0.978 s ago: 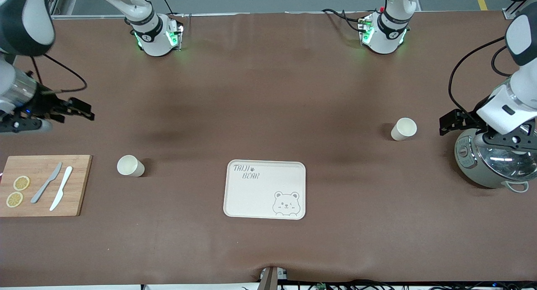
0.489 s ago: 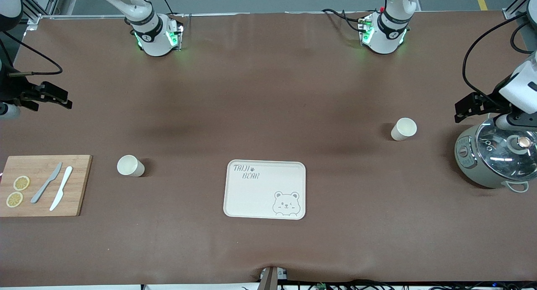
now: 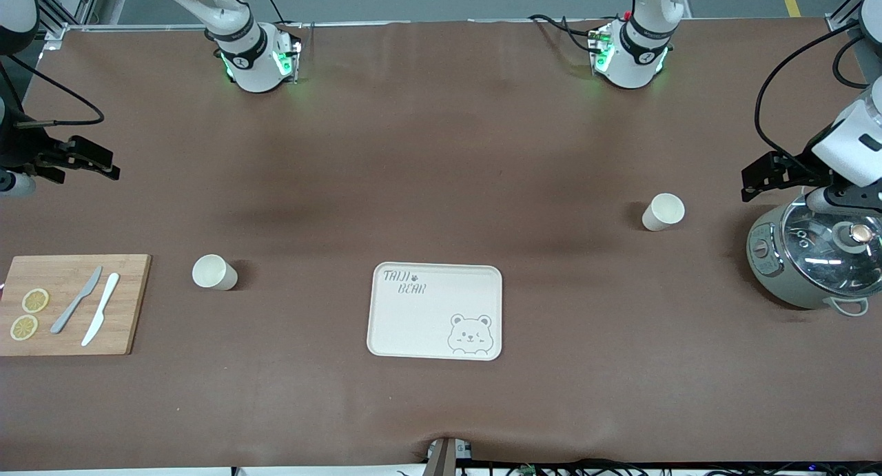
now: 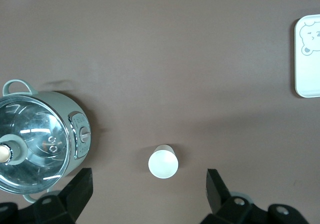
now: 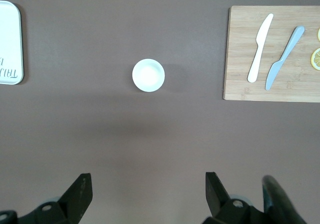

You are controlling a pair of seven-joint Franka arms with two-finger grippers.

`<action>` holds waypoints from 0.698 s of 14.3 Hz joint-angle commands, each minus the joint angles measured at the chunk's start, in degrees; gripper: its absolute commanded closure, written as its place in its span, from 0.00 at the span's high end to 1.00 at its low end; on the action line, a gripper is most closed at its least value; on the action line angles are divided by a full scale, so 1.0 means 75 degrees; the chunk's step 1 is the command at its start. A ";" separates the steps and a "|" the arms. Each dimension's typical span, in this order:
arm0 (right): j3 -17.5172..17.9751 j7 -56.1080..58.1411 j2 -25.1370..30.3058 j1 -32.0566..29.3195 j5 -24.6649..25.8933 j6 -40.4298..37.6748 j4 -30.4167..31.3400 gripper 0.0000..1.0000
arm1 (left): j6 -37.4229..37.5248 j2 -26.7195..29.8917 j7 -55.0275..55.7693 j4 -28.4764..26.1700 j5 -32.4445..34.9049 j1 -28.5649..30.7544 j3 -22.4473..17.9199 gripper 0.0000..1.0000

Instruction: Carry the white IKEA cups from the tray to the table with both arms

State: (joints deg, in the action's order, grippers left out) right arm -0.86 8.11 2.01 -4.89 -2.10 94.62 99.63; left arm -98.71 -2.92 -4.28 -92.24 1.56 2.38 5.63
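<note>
front view of a long brown table [image 3: 441,152] with two white robot arms whose bases stand along its upper edge. there is a cream rectangular tray with a bear drawing [image 3: 435,311], lying flat at the middle of the table, near the camera edge. at the right arm's end lies a wooden cutting board [image 3: 72,304] carrying a grey knife [image 3: 76,299], a white knife [image 3: 100,318] and two lemon slices [image 3: 29,313]. at the left arm's end stands a grey-green cooker with a glass lid [image 3: 813,259].

two white ikea cups stand upright on the bare table, well apart. one cup [image 3: 214,272] sits between the cutting board and the tray. the other cup [image 3: 663,211] sits between the tray and the cooker, farther from the camera than the tray.

the right gripper [image 3: 83,160] hangs in the air over the table's end, above the cutting board's area, jaws spread wide and holding nothing. the left gripper [image 3: 768,176] hangs just beside the cooker, jaws also spread wide and empty.
</note>
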 commanded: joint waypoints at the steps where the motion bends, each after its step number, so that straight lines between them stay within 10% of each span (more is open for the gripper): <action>1: 0.0092 -0.0027 -0.0092 -0.0087 0.0116 -0.0112 -0.0206 1.00 | 0.0293 -0.0056 -0.0154 0.0263 0.0085 -0.0118 -0.0048 1.00; 10: 0.0127 -0.0039 -0.0103 -0.0040 0.0339 -0.0077 -0.0206 1.00 | 0.0446 -0.0044 -0.0273 0.0264 -0.0126 -0.0119 -0.0048 1.00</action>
State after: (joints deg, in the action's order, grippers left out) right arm -0.48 8.12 2.01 -4.85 -0.39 94.64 99.59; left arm -96.90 -2.93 -5.58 -91.64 1.41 1.83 5.64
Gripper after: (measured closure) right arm 0.000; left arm 0.000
